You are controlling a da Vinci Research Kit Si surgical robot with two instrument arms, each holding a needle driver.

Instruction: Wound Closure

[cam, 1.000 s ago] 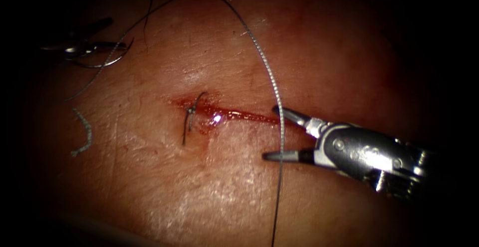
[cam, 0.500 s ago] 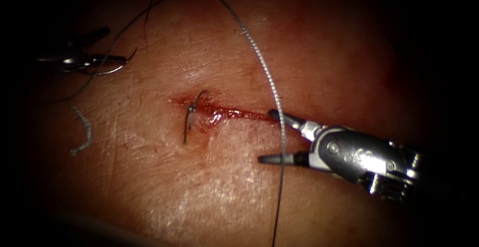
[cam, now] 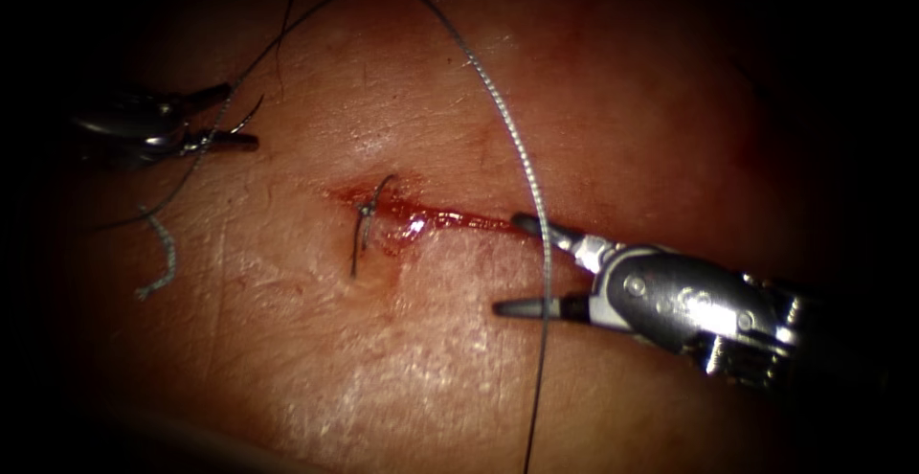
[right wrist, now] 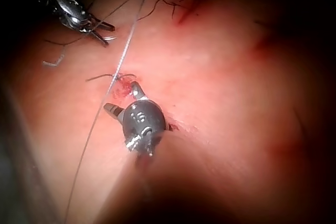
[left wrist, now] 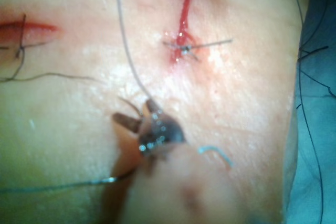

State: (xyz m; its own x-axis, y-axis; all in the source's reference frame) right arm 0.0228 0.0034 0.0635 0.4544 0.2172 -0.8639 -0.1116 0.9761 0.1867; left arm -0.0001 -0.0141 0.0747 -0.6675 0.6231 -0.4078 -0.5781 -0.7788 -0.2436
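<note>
Needle (cam: 233, 122) sits far left of cut (cam: 436, 215), off the tissue (cam: 402, 359) surface, at left hand's open jaws. Right hand (cam: 522, 265) at cut's right end, jaws spread wide, grasping nothing; thread (cam: 522, 163) runs between them. One tied stitch (cam: 366, 212) crosses cut nr its left end; cut thread scrap (cam: 161, 254) lies left.

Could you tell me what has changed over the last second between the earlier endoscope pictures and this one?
The right tool, jaws open around the thread and holding nothing, slid slightly left along the cut. The left tool, jaws open at the needle left of the cut and clear of the tissue, turned and edged right. The knotted stitch and the cut thread end stayed put.
</note>
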